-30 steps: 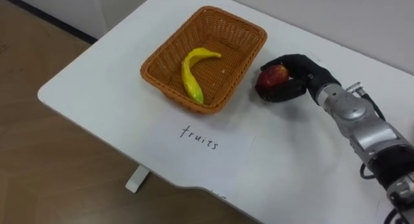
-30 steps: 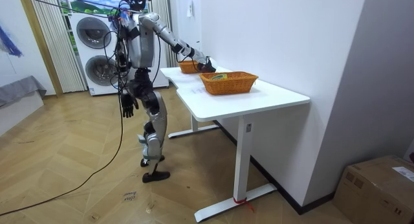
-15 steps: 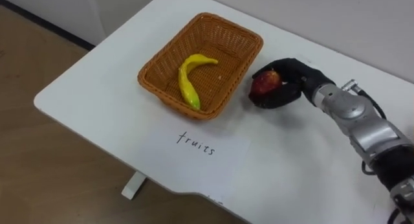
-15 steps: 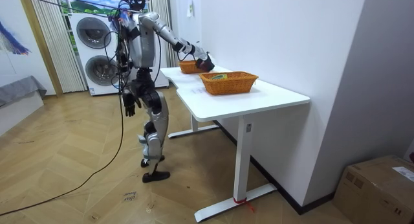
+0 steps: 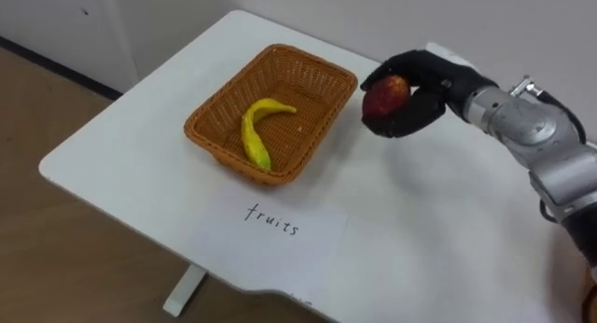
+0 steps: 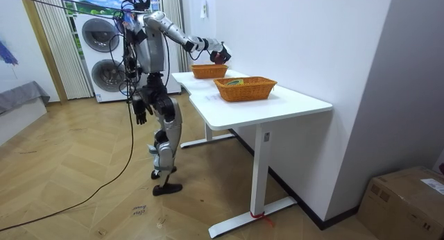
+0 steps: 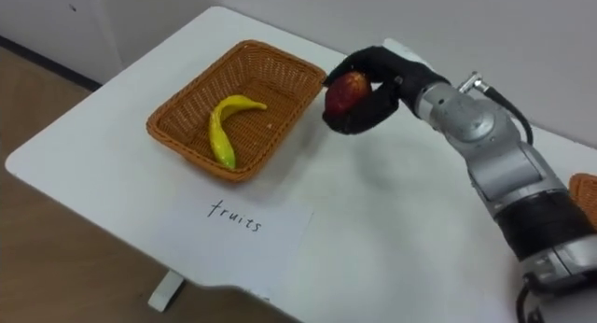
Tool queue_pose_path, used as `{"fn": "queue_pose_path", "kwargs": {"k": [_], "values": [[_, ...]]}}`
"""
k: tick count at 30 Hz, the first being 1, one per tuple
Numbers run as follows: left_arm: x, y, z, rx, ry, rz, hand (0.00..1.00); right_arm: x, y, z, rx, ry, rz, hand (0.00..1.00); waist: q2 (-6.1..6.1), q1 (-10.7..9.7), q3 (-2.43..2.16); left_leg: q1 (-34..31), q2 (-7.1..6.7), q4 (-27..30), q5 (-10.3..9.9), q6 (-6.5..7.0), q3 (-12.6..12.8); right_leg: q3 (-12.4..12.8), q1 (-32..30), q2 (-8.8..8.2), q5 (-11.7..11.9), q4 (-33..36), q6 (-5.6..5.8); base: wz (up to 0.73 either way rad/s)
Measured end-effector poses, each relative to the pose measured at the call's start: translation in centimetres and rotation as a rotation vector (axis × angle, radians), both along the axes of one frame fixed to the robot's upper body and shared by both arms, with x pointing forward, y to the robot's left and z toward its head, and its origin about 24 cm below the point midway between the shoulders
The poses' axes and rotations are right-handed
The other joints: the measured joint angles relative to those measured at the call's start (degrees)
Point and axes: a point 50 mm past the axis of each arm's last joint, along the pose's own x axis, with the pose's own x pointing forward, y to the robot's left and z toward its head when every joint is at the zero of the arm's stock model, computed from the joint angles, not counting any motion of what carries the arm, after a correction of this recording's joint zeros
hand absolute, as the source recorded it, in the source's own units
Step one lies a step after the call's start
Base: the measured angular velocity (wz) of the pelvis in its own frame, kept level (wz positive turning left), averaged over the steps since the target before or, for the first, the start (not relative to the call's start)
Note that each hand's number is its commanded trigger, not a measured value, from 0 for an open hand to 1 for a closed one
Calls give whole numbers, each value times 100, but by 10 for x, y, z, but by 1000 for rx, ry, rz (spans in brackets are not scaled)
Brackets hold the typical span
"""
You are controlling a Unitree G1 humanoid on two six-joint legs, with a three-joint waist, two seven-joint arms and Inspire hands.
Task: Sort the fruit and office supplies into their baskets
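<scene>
A red apple [image 5: 385, 95] sits in my right hand [image 5: 422, 106], whose dark fingers are curled round it. The hand hovers above the white table [image 5: 121, 146], just off the far right corner of the wicker fruit basket [image 5: 227, 90]. A yellow banana [image 5: 252, 136] lies inside that basket. In the room view I stand at the table's end with the right arm stretched out and the hand [image 6: 220, 56] raised beside the basket [image 6: 208, 71]. My left hand [image 6: 139, 109] hangs relaxed at my side.
A handwritten paper label [image 5: 280, 234] lies on the table in front of the fruit basket. A second wicker basket [image 6: 244, 89] with items in it stands further along the table, its corner [image 7: 586, 188] showing at my right. The table's edge runs close on the left.
My right hand has lifted the apple off the table and carried it up beside the basket's far right corner. The camera has shifted slightly.
</scene>
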Motion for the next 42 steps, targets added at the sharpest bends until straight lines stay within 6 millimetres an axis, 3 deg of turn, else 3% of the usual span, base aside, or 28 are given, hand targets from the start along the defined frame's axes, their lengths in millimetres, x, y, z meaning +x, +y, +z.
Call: {"fn": "queue_pose_path", "kwargs": {"k": [4,6,7,9,15,27,31,39,42], "values": [[-3,0,0,-4,8,8,0,-4,2,11,24,-50,7,100,13,-51,-38,145,-3,-14,1,7,2,-4,160,-14,-8,-9,14,0],[-4,0,0,-8,9,8,0,-8,2,16,40,-73,9,100,39,-49,-32,173,-9,-15,-2,10,2,5,198,-15,-20,-20,31,0],[-4,0,0,-12,8,8,0,-10,3,17,47,-83,13,100,7,-38,-71,183,-14,-15,-1,11,8,27,205,-13,-27,-19,36,0],[-4,-1,0,-22,5,7,0,-12,6,20,51,-93,26,100,13,-28,-69,214,-17,-16,-1,11,29,55,228,-8,-27,-21,35,-5],[-5,-1,0,-35,-3,17,0,-13,8,26,37,-117,44,100,18,-5,-58,252,-21,-5,-8,22,43,34,307,-8,-32,-77,43,1],[-3,0,1,-24,1,-2,0,-16,17,37,18,-160,74,100,-4,170,15,182,-97,-16,-12,28,-17,-117,286,-48,-74,-97,95,7],[-3,-2,0,-22,8,10,0,-19,24,44,22,-187,100,100,-96,293,33,171,-105,-18,-23,45,-25,-161,296,-55,-80,-95,105,6],[-7,-14,-4,-51,15,29,0,-18,27,35,-50,-148,73,100,-131,480,47,176,-129,-16,-44,73,-221,-258,385,-57,-78,-84,130,12],[-10,-14,-4,-55,30,26,0,-20,33,26,-51,-119,91,100,-114,521,59,163,-207,10,-41,76,-330,-290,406,-52,-86,-81,145,11]]}}
